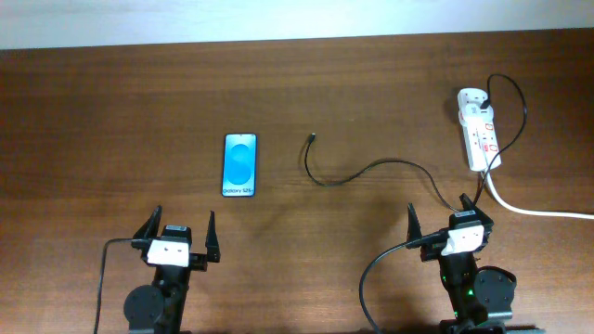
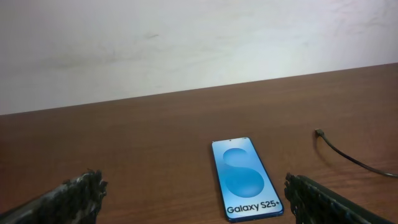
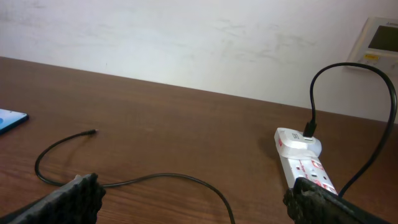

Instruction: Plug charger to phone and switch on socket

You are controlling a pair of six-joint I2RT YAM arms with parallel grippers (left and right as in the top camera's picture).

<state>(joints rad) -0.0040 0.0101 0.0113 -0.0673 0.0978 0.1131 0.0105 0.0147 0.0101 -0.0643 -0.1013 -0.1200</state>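
The phone (image 1: 239, 165) lies flat, blue screen up, left of centre; it also shows in the left wrist view (image 2: 245, 177). The charger (image 1: 371, 168) is a thin black cable curving across the table, its plug tip (image 1: 313, 139) lying loose right of the phone; it shows in the right wrist view (image 3: 174, 177). Its far end is plugged into the socket (image 1: 478, 130), a white power strip at the far right, seen in the right wrist view (image 3: 305, 158). My left gripper (image 1: 180, 234) is open and empty, in front of the phone. My right gripper (image 1: 444, 218) is open and empty, in front of the socket.
The socket's thick white cord (image 1: 529, 209) runs off the right edge. A white wall (image 2: 186, 43) stands behind the brown wooden table (image 1: 121, 111). A white wall unit (image 3: 380, 34) shows at the upper right of the right wrist view.
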